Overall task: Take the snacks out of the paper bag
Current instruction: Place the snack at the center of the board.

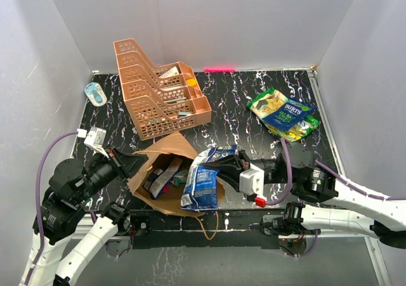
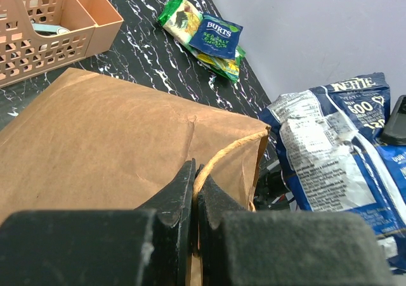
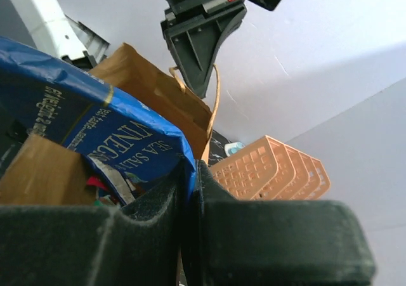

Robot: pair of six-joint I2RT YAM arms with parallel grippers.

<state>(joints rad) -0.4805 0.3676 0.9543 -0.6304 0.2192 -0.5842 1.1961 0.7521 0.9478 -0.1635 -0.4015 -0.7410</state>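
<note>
Front: paper bag point(image 1: 158, 153) stands upright, mouth up. Small wrappers point(image 1: 163, 175) sit inside and blue chip bag point(image 1: 202, 186) is half out at the mouth. Further back, orange tray rack point(image 1: 158, 99) w/ a few small bits in its trays. Green chip bag point(image 1: 283, 113) lies far right, well apart. Left gripper point(image 2: 193, 172) pinched tight on paper bag's cord handle; right gripper point(image 3: 189, 172) clamped on blue chip bag's top edge.
</note>
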